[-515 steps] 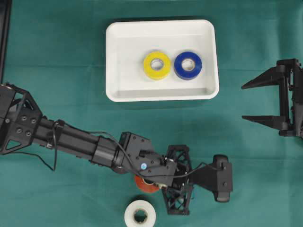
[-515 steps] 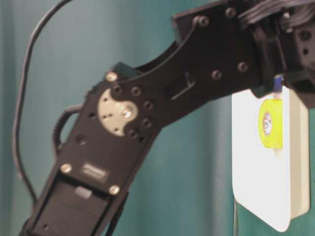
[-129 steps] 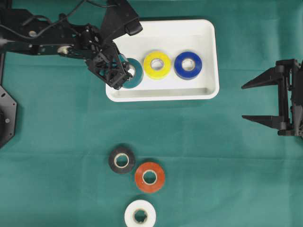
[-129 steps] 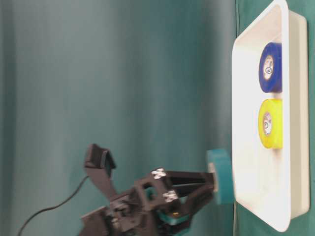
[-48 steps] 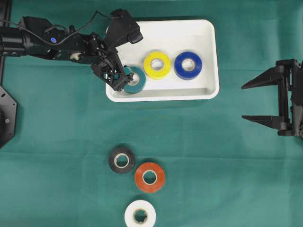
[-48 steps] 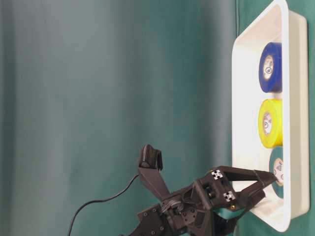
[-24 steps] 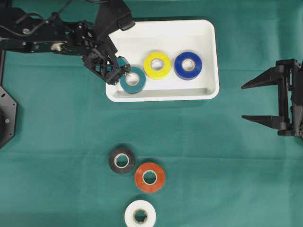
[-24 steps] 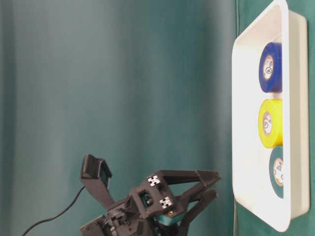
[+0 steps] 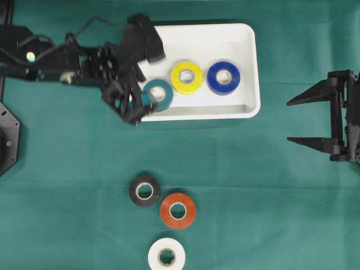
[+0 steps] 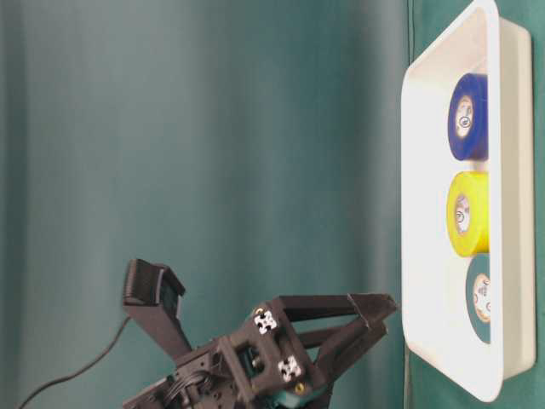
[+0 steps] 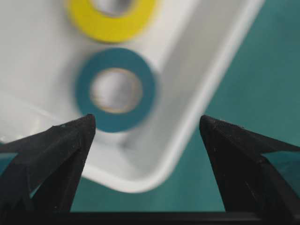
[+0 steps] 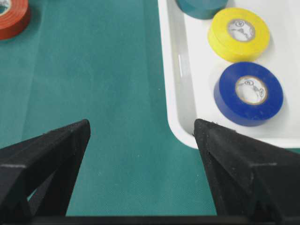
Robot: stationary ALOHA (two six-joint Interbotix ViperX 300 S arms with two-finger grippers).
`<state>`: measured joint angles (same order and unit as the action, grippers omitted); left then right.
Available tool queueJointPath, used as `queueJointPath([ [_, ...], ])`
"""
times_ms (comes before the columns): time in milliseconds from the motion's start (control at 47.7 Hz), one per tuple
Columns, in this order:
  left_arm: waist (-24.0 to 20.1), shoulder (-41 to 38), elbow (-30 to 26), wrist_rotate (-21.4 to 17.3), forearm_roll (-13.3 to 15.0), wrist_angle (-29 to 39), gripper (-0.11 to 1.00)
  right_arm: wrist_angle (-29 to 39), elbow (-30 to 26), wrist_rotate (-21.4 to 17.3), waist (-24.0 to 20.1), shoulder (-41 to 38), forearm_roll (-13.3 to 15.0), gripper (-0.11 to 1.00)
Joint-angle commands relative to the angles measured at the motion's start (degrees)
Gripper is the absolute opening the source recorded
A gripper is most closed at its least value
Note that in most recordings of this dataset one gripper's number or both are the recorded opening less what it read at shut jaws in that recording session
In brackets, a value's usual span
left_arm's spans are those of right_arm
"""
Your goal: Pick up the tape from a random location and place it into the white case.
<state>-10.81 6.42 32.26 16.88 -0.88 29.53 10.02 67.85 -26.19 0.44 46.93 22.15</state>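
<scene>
Green cloth covers the worktop [image 9: 253, 169] from edge to edge. Over the near left corner of the white case [image 9: 247, 34] hangs the left pincer [image 9: 136, 107], its jaws spread wide and empty. Just past its tips, inside the case, lies the teal tape [image 9: 158, 94], flat and free of the jaws. Farther along the case from that pincer sit a yellow roll [image 9: 187, 77] and then a blue roll [image 9: 223, 77], the three in a row. Well to the near side of the left pincer, out on the cloth, a black roll [image 9: 144, 190], an orange roll [image 9: 178, 210] and a white roll [image 9: 166, 256] lie close together. The right pincer [image 9: 306, 120] is off at the right edge, jaws spread, holding nothing, the case's right end ahead of it.
</scene>
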Motion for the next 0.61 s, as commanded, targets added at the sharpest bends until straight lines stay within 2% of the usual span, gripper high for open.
queueJointPath([
  [0,3.4,1.9,-0.5,-0.1,0.0,-1.4,0.98,-0.3,-1.7,0.0,0.1,-0.2,0.2,0.88],
  [336,14.1,2.1,0.3,-0.2,0.0,-10.5,0.98,-0.3,-1.9,-0.1,0.1,-0.2,0.2,0.88],
  [587,15.6,2.4,0.7,-0.2,0.0,-10.5,0.98,-0.3,-2.6,-0.4,0.1,-0.1,0.2,0.88],
])
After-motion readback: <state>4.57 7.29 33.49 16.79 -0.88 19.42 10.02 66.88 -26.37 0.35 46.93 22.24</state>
